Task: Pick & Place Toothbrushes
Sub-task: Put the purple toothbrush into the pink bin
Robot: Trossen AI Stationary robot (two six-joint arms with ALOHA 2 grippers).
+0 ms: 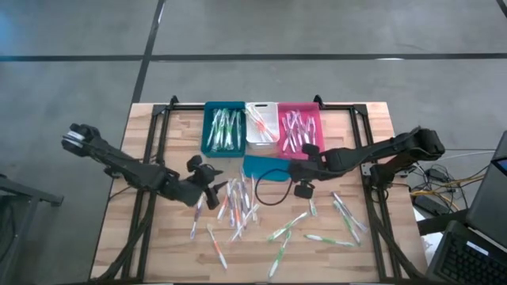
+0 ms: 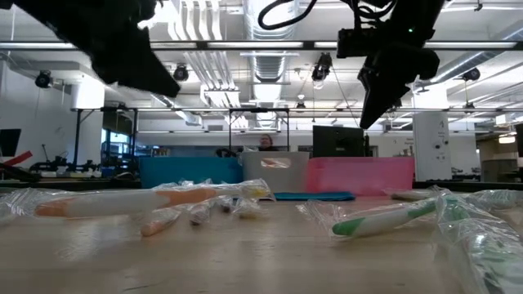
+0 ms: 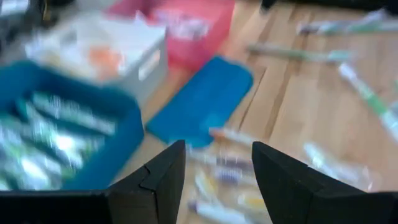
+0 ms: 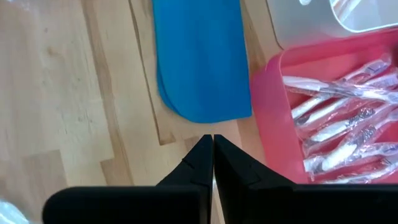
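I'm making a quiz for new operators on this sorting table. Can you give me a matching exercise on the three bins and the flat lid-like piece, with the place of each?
Things:
1. teal bin
2. white bin
3. pink bin
4. flat teal piece

Places:
A. middle of the bin row
B. lying on the table just in front of the bins
C. end of the row nearer the left arm
D. end of the row nearer the right arm

Pairs: 1-C, 2-A, 3-D, 4-B
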